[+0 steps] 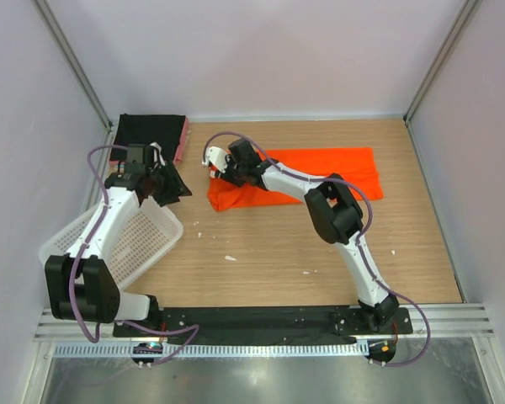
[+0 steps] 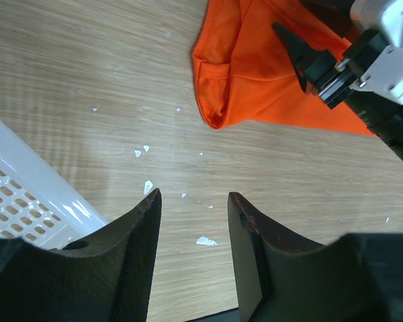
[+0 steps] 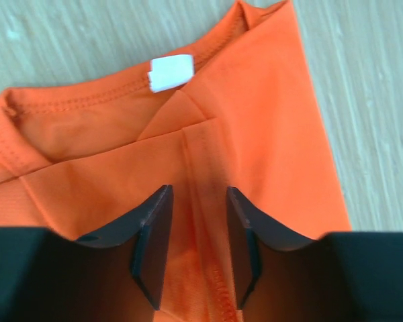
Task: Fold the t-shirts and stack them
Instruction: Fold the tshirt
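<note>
folding is only part done. the orange shirt (image 1: 320,172) lies in the upper middle of the top view on the counter (image 1: 278,261), doubled lengthwise into a long strip, not yet a compact packet. the right hand (image 3: 198,194) sits at its collar end, on the left of the strip, fingers narrowed about a ridge of cloth just below the neckline; whether they truly pinch it i cannot tell. the left hand (image 2: 191,198) hovers half open and empty over bare wood, between the shirt and the basket (image 1: 143,240) at lower left. in the upper left corner a folded black shirt (image 1: 151,130) lies with a pink shirt (image 1: 184,139) showing at its right edge, so a stack seems begun. left, by my reckoning: the crosswise folds, then moving the orange one onto that pile. a white tag (image 3: 171,72) inside the collar shows no readable writing.
</note>
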Robot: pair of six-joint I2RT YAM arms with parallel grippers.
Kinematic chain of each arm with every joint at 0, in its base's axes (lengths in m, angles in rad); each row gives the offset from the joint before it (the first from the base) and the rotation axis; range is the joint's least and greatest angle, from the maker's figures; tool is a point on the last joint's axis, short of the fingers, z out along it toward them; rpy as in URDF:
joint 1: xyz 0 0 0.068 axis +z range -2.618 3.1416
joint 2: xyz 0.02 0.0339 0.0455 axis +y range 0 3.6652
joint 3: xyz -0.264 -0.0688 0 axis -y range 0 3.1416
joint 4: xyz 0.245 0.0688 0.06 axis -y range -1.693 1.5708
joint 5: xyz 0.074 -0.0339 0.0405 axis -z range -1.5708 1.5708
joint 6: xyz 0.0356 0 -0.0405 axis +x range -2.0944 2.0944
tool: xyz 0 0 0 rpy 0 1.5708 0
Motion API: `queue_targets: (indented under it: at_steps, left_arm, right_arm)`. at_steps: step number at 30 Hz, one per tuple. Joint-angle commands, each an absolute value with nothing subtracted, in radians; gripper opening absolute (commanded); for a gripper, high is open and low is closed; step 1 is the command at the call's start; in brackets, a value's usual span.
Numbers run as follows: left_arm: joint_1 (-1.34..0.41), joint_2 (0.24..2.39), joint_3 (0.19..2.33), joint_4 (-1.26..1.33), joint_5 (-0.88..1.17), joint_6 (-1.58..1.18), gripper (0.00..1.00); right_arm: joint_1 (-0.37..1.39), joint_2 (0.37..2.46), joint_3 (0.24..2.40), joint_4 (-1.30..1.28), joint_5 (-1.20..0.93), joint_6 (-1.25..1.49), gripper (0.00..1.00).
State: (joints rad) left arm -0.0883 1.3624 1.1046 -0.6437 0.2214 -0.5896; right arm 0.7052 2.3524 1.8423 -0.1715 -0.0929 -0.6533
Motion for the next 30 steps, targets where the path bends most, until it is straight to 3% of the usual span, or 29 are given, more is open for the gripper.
queue_targets:
  at_steps: [1, 6, 9, 11, 30]
  left_arm:
    - [-0.083, 1.347, 1.091, -0.612, 0.244, -0.571, 0.46]
    - [-0.083, 1.353, 1.094, -0.607, 0.252, -0.571, 0.46]
    - [-0.083, 1.354, 1.092, -0.607, 0.250, -0.569, 0.46]
    - [-0.083, 1.358, 1.091, -0.603, 0.255, -0.569, 0.46]
    - [-0.083, 1.362, 1.085, -0.601, 0.256, -0.568, 0.46]
  right_arm:
    - [0.722, 2.362, 1.885, -0.086, -0.039, -0.669, 0.42]
    - [0.730, 2.390, 1.910, -0.034, 0.041, -0.663, 0.28]
    - [0.729, 2.407, 1.934, -0.020, 0.083, -0.653, 0.07]
    - [0.730, 2.408, 1.939, -0.011, 0.092, -0.644, 0.01]
    - [0.707, 2.365, 1.873, 0.184, 0.167, -0.471, 0.01]
